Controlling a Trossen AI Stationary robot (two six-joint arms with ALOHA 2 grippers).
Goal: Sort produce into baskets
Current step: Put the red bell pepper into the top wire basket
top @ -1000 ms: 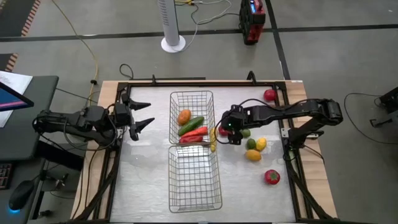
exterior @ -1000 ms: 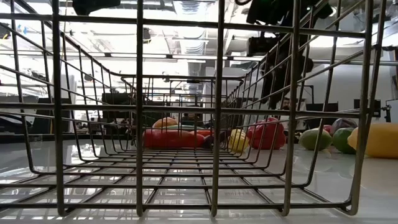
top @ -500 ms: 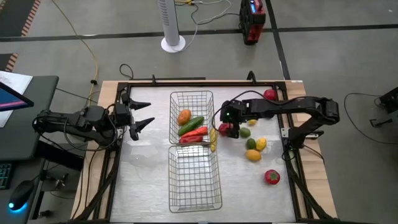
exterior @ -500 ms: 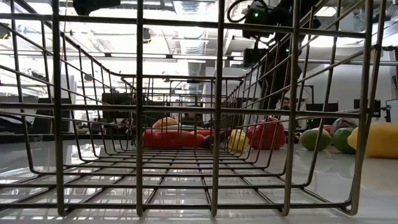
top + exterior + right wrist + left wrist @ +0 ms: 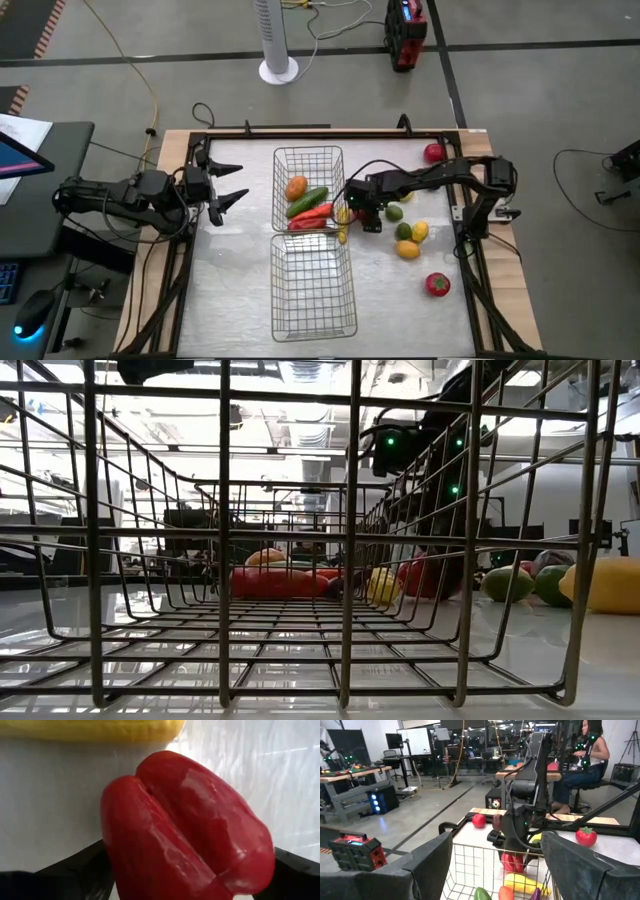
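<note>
My right gripper (image 5: 358, 212) is low over a red pepper (image 5: 185, 830) that lies on the table beside the right wall of the far wire basket (image 5: 308, 152). Its open fingers stand on either side of the pepper. A yellow banana (image 5: 343, 224) lies just past it. The far basket holds an orange (image 5: 296, 187), a cucumber (image 5: 307, 201) and a red pepper (image 5: 312, 215). The near basket (image 5: 313, 320) is empty. My left gripper (image 5: 228, 185) waits open at the table's left. My right gripper comes at the red pepper from above, one finger (image 5: 75, 870) on each side of it, and the pepper lies on the table. I cannot tell whether the fingers touch it.
Loose produce lies right of the baskets: limes (image 5: 394, 212) (image 5: 403, 231), lemons (image 5: 420, 231) (image 5: 407, 249), and red tomatoes near the right edge (image 5: 437, 284) and the far right corner (image 5: 433, 153). A person sits beyond the table (image 5: 587, 755).
My right gripper has gone down over the red pepper. The produce has stayed in place.
</note>
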